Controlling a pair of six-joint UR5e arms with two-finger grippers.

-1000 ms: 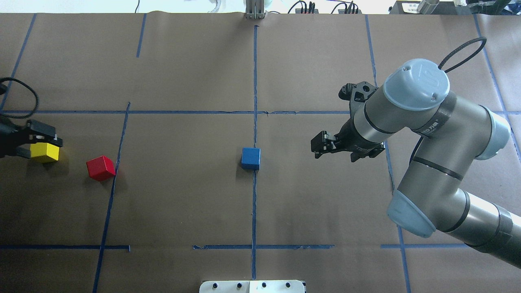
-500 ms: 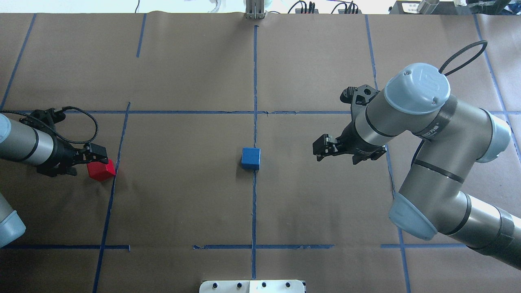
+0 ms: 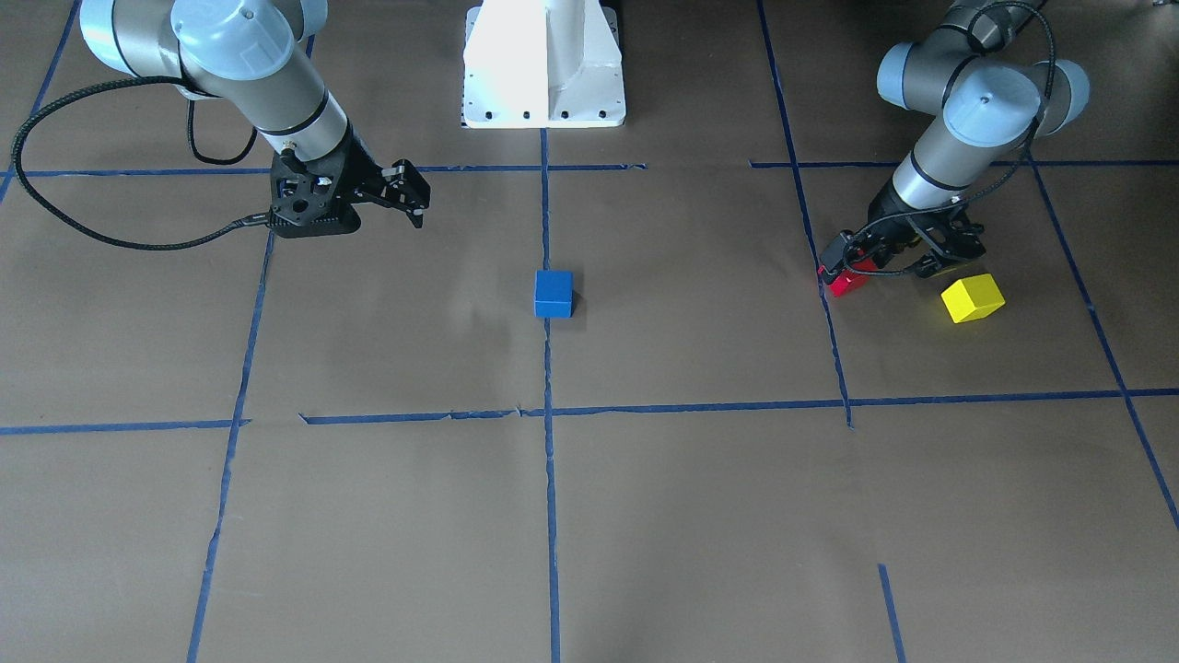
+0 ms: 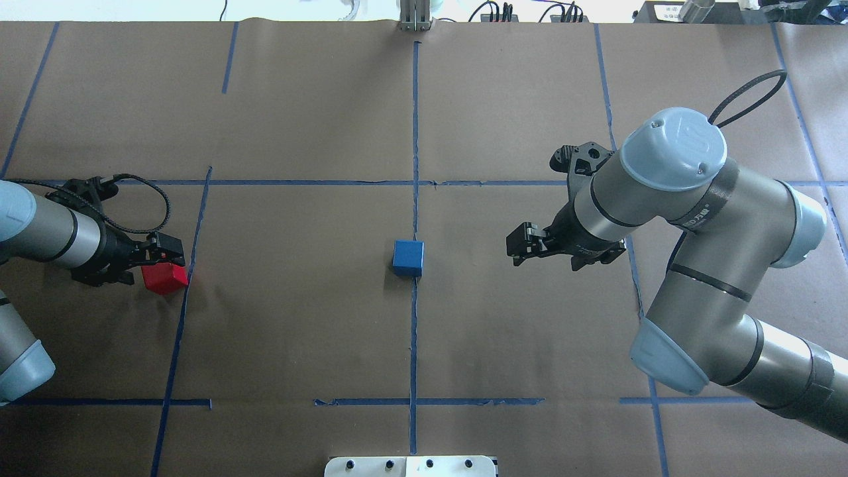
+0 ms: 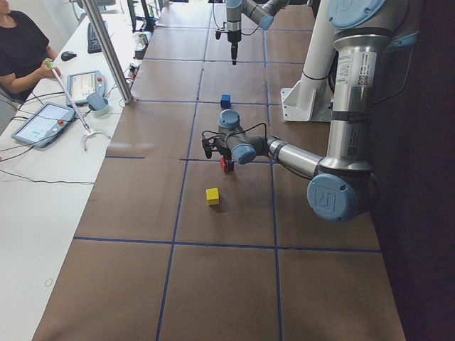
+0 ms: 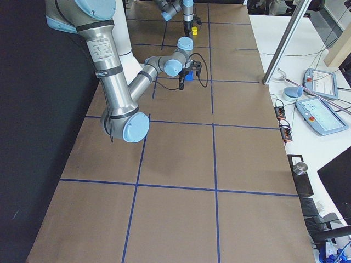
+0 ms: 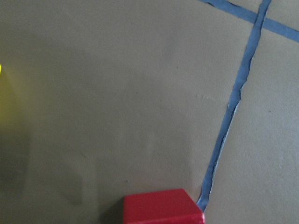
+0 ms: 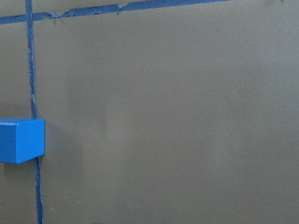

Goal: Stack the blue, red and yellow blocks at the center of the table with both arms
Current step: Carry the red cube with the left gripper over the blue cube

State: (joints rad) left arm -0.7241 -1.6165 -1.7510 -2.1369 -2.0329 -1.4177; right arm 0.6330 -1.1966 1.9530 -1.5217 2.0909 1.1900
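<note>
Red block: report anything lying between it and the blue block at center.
Nothing visible. Only bare paper lies between the red block and the blue block; the yellow block sits on the red one's other side.

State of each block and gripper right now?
blue block: on table at centre, nothing stacked on it
red block: on table, not lifted
yellow block: on table, free
left gripper: looks open, at red block
right gripper: looks open, empty, beside blue block
</note>
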